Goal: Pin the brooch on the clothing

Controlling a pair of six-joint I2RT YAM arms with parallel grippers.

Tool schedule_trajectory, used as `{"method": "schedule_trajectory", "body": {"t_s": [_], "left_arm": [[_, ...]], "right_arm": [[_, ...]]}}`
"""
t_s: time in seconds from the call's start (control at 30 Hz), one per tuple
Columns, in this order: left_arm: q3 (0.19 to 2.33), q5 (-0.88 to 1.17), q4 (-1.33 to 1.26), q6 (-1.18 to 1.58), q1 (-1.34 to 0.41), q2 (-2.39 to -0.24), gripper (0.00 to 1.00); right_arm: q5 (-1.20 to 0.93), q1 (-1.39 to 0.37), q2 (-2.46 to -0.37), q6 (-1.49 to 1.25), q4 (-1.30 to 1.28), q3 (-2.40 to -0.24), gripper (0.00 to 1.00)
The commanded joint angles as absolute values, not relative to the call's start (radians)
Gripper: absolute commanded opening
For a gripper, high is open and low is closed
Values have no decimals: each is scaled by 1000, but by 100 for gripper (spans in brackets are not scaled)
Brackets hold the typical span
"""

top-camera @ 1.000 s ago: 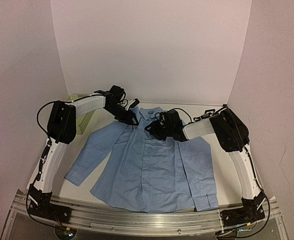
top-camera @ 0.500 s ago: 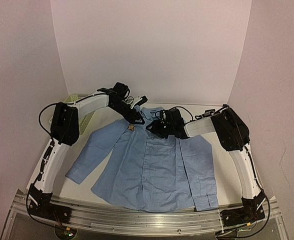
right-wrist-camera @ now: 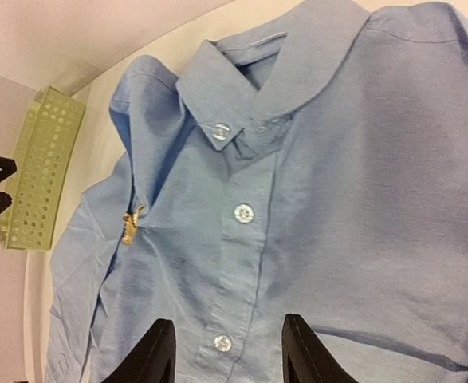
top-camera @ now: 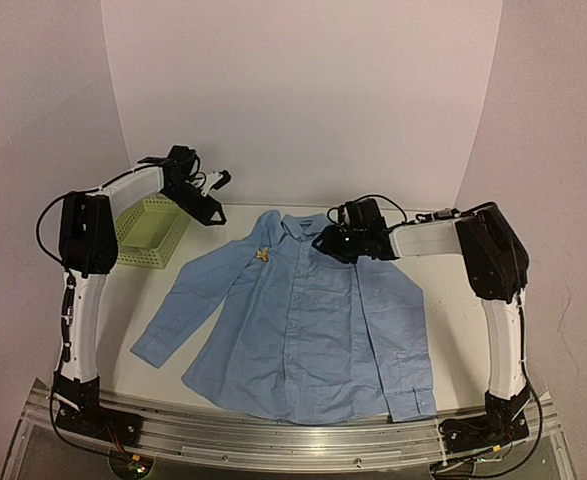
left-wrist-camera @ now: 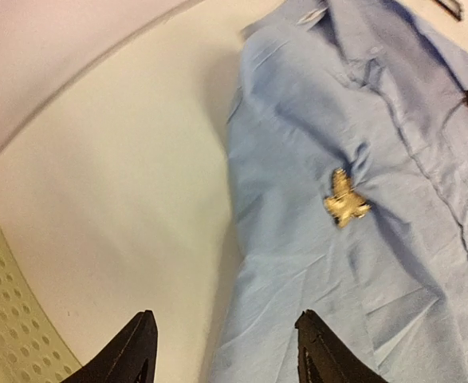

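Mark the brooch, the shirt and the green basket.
brooch [left-wrist-camera: 345,199], left wrist view, middle of the leaf shape.
shirt [top-camera: 303,330], top view, front panel below the collar.
green basket [right-wrist-camera: 41,167], right wrist view, perforated side wall.

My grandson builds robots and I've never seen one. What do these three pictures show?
Two robot arms are bolted to the near edge of a table. The wide picture comes from a camera above and behind them; the other two come from cameras on each wrist, so the dark prongs at the bottom are that arm's own tool. A blue shirt lies flat, with a small golden brooch on its chest. A pale green basket stands at the far left. The left tool hangs open near the basket, the right tool open near the collar. Neither holds anything.
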State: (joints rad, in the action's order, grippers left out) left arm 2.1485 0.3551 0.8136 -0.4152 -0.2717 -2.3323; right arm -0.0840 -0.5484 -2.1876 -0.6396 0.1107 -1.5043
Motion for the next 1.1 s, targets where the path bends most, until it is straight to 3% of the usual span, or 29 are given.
{"method": "schedule_trajectory", "body": {"t_s": [0.0, 0.3, 0.77, 0.87, 1.0, 1.07], "left_arm": [[2101, 237, 829, -382, -308, -2387, 67], [2078, 256, 724, -362, -324, -2463, 78], [2144, 427, 657, -306, -355, -2560, 74], [2128, 440, 656, -313, -371, -2556, 57], [2150, 452, 682, -275, -341, -2528, 5], [2144, 453, 689, -266, -317, -2484, 0]], "right_arm": [[72, -549, -2122, -581, -77, -1490, 46], [117, -518, -2107, -521, -168, -1483, 47], [76, -480, -2167, -500, -175, -1490, 44], [71, -478, -2188, -500, -174, -1498, 44], [40, -456, -2230, -516, -172, -1503, 42], [40, -447, -2246, -517, -172, -1503, 41]]}}
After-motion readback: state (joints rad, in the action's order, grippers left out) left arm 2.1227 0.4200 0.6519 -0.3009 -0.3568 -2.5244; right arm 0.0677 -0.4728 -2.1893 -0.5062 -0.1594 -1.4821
